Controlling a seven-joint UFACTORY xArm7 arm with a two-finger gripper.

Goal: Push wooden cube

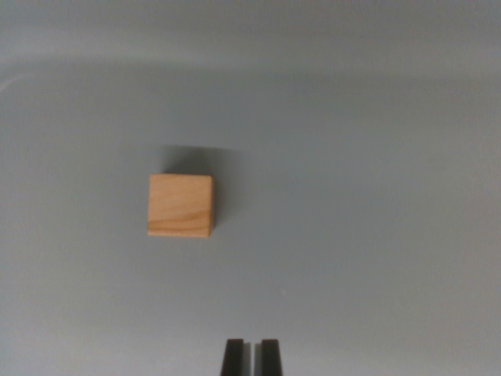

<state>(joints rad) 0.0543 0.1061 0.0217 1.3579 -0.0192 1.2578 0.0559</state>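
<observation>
A light wooden cube (180,205) rests on a plain grey surface (352,157), left of the wrist view's centre, casting a shadow up and to its right. My gripper (250,356) shows at the bottom edge as two dark fingertips (232,357) standing nearly together with only a thin gap and nothing between them. The cube lies above and to the left of the fingertips, well apart from them.
The grey surface fills the whole view. A faint paler band (250,63) runs across the top.
</observation>
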